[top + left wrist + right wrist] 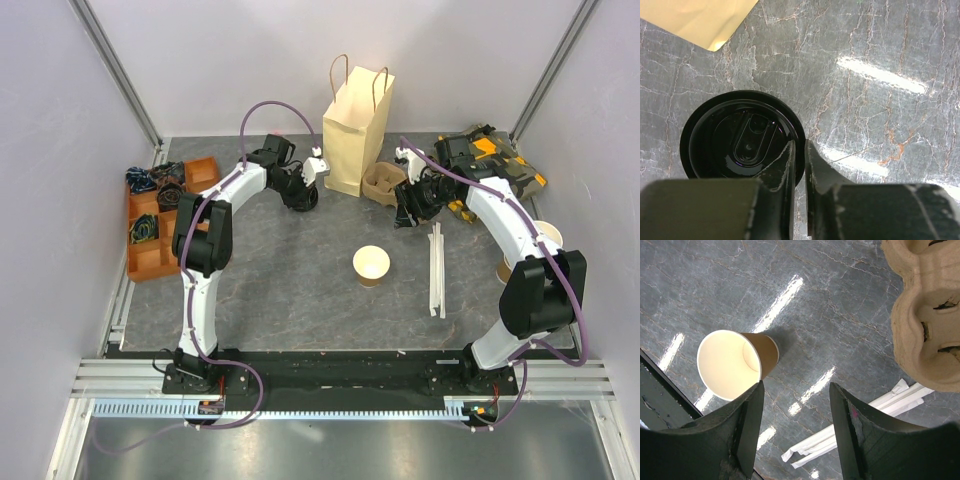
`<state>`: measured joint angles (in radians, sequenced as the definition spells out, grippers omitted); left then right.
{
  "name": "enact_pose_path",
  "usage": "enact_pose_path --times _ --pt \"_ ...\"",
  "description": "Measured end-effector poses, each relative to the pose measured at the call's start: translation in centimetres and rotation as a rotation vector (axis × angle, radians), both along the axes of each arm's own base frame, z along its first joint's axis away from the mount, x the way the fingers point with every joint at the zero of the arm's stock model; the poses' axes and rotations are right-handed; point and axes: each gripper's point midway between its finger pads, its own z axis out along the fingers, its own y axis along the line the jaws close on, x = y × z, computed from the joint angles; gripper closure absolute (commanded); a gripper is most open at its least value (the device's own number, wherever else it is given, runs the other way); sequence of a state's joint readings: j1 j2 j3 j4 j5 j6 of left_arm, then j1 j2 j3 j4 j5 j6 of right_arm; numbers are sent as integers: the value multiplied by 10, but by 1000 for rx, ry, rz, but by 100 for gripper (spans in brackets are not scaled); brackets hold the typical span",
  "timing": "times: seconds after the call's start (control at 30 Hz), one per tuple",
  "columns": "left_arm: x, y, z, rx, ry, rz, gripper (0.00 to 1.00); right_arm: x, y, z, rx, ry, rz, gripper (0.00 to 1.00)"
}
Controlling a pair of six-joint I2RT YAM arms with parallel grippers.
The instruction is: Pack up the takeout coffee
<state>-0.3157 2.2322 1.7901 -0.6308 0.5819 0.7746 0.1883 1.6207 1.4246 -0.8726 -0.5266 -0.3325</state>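
Left claw (800,146) is nipped on the rim of the black lid (740,135) — lift it level, I'd say. The brown paper cup (371,265) stands lidless mid-table, well apart; right claw (796,390) gapes, empty.

You have bright, even overhead light in the top view, with only soft, short shadows on the bench (300,290). In both wrist views the polished bench throws back long white streaks of glare. Your left pincer (801,147) is a dark blur up close, while the black lid (740,145) is sharp and glossy. The right pincer (795,387) is soft-edged too, and the brown cup (730,365) casts a faint shadow.
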Motion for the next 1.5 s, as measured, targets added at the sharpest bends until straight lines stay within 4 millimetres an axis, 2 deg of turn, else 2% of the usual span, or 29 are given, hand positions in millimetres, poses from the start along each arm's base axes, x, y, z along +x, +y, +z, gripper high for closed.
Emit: enact_pose_path --times 0.13,0.33,0.6,0.73,0.9,1.3,1.4,1.5 --pt "-1 0 0 0 4 1 98 0 0 0 0 0 0 37" --pt "-5 1 5 -1 17 4 98 0 1 0 4 1 2 38" --pt "-6 4 41 -44 -11 22 98 -1 7 -2 36 24 16 38" --pt "-3 6 53 -66 -18 35 98 0 10 -3 52 39 16 39" --pt "0 8 63 -104 3 65 98 5 16 5 88 25 17 40" --pt "-1 12 67 -121 34 100 98 14 22 11 119 9 12 40" --pt "-5 11 77 -143 33 101 98 14 24 13 128 9 8 40" --pt "-15 14 97 -164 15 105 98 15 27 16 134 3 14 40"
